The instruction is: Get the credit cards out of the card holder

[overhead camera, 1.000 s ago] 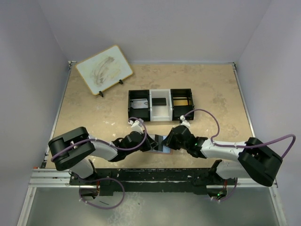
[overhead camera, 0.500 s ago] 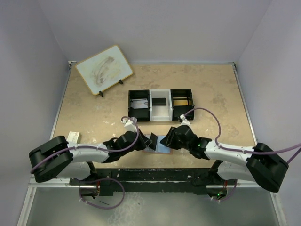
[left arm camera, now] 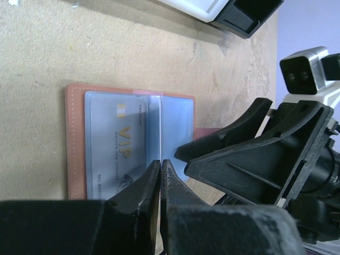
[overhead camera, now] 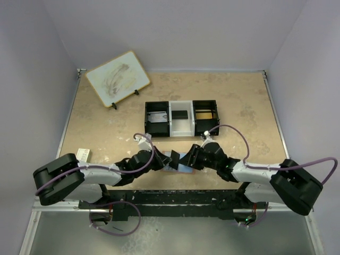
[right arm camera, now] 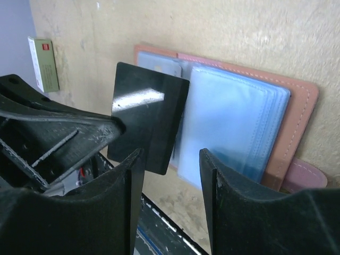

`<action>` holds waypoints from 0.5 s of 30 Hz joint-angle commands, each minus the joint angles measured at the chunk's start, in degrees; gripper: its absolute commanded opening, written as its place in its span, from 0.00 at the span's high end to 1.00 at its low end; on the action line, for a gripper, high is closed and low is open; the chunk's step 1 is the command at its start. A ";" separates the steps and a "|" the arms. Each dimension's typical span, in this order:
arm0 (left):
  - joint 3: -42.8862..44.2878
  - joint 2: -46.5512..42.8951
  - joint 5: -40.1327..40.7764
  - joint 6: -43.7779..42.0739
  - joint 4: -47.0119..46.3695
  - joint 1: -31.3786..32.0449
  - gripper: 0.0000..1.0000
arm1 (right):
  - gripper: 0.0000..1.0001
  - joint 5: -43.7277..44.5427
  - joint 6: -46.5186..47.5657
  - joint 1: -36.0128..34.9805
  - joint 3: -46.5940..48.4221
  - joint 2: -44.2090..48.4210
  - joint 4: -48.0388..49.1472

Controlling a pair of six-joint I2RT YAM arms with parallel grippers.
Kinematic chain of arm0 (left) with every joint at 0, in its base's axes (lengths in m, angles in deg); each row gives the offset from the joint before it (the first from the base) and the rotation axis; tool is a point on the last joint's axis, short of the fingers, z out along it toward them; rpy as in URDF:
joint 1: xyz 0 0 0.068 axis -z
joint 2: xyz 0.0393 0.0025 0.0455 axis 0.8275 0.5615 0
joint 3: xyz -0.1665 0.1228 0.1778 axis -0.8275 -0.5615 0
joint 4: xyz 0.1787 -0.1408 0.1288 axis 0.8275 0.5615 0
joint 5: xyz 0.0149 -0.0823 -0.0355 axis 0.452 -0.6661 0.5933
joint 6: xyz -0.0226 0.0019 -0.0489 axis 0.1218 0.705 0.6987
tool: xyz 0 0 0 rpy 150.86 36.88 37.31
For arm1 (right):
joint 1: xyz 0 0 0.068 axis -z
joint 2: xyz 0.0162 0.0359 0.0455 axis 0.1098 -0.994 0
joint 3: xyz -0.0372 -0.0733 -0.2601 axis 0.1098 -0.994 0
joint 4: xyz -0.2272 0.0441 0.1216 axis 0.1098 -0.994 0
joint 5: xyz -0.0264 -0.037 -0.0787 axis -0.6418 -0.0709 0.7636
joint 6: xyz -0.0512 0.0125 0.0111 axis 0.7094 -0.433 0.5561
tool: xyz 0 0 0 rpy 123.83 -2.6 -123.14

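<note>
The reddish-brown card holder (overhead camera: pixel 179 166) (left arm camera: pixel 75 139) (right arm camera: pixel 303 109) lies open on the table between both grippers, its blue plastic sleeves (right arm camera: pixel 229 123) showing. A grey-blue VIP credit card (left arm camera: pixel 120 142) sits in the left sleeve. My left gripper (overhead camera: pixel 166 160) (left arm camera: pixel 161 162) is shut on a glossy dark credit card (right arm camera: pixel 150 114) (overhead camera: pixel 173 158), held upright over the holder's middle and seen edge-on in the left wrist view. My right gripper (overhead camera: pixel 187 158) (right arm camera: pixel 171 154) faces it, open, with one finger on each side of the card's lower corner and not touching it.
A black-white-black tray (overhead camera: pixel 180 118) (left arm camera: pixel 239 13) stands just beyond the holder. A white board with a wooden rim (overhead camera: pixel 117 78) leans at the back left. A small white and green box (overhead camera: pixel 82 154) (right arm camera: pixel 45 64) lies at the left. The table's front rail (overhead camera: pixel 175 197) is close behind both grippers.
My right gripper's jaws have spread apart around the dark card. The left arm's elbow swung out to the left, and the card shifted slightly left with the left gripper.
</note>
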 commanded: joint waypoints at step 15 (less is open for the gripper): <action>-6.97 6.01 2.79 12.41 -19.11 0.82 1.00 | 0.55 -9.17 -10.82 1.78 -4.78 -14.31 25.40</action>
